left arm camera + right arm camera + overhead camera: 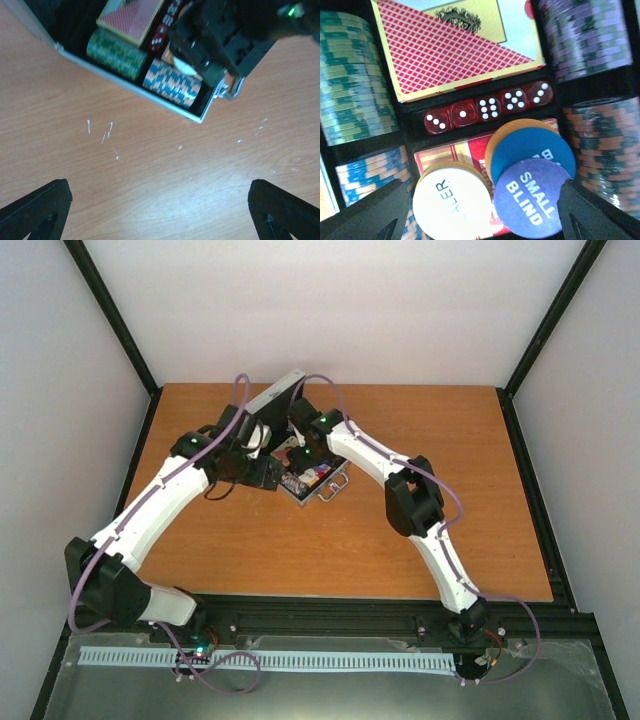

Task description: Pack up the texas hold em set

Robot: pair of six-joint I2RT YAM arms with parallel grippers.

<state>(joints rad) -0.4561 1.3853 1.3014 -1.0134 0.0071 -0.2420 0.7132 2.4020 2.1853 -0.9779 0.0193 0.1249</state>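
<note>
my left end effector [160, 205] hovers spread wide over bare counter [150, 165], just short of the silver case [130, 86], which sits open mid-counter. my right end effector [485, 212] is spread above the interior, pinching nothing. contents noted: white dealer disc [452, 200] and small blind disc [532, 200] lying on a lower card deck [447, 152]; five red dice [490, 107] in their slot; upper card deck [455, 45] beyond; chip stacks [350, 80] along both sides.

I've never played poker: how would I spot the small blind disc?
Find the open silver case on the wooden table. Inside, below the row of five red dice, round discs overlap on a card deck. It is the purple-blue disc printed SMALL BLIND, beside the white dealer disc.
</note>
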